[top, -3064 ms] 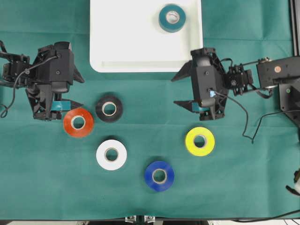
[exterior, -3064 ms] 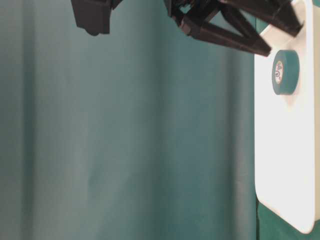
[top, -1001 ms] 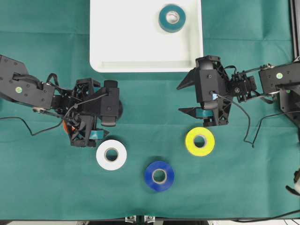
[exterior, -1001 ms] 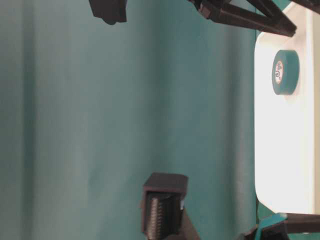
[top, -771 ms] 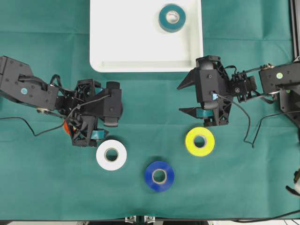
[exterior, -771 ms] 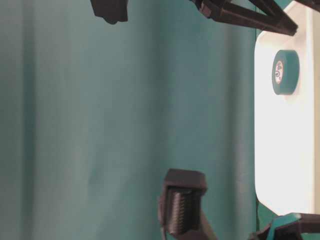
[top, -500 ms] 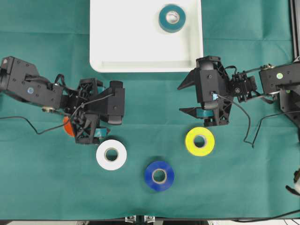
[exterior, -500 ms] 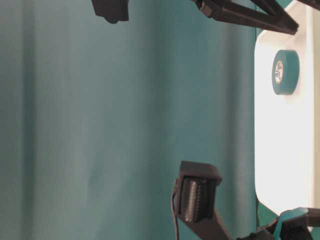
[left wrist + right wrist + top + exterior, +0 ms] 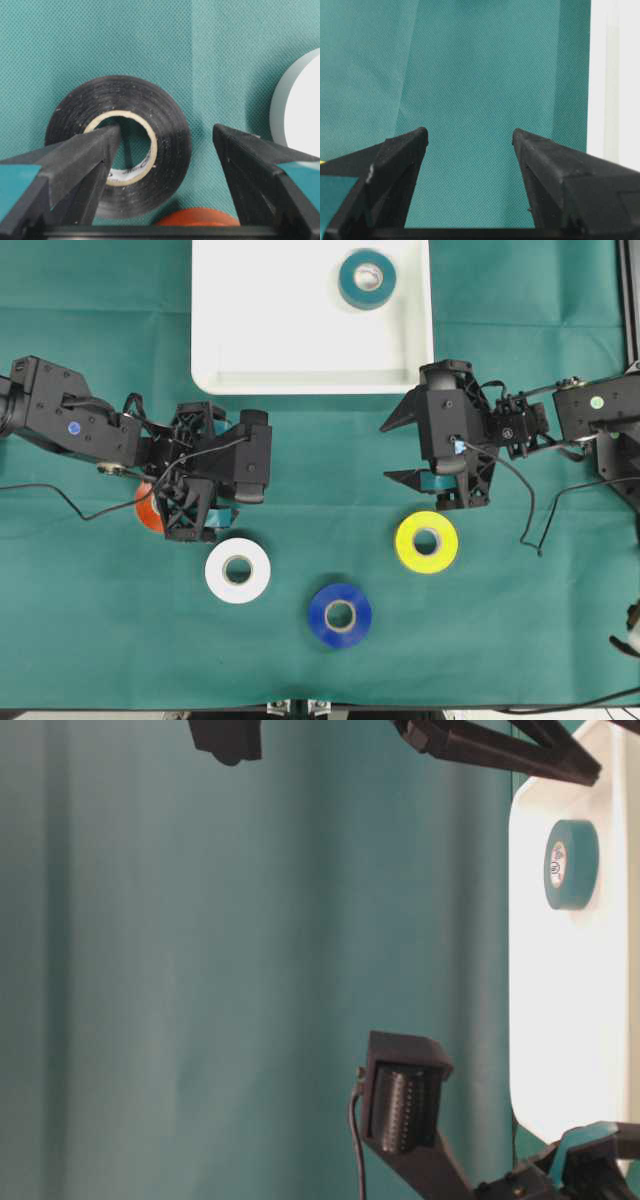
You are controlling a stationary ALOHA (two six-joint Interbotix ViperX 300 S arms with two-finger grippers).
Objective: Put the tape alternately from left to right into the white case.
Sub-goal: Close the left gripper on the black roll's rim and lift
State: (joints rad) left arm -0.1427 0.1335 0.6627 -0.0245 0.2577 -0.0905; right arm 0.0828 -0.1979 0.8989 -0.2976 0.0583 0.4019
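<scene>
I had the left gripper (image 9: 162,145) spread wide over the black tape roll (image 9: 120,167), which lay flat on the green cloth (image 9: 520,640) just in front of the white case's (image 9: 300,340) near rim. One finger (image 9: 85,155) sat above the roll's core hole, the other outside its wall on the right, so the wall lay between them. An orange roll (image 9: 195,216) peeked out just beside it, a white roll (image 9: 238,571) nearby. The right gripper (image 9: 470,142) hung wide and empty over bare cloth near the case's right corner. A teal roll (image 9: 367,278) already lay in the case. I judged a straight drop and squeeze would catch the wall.
</scene>
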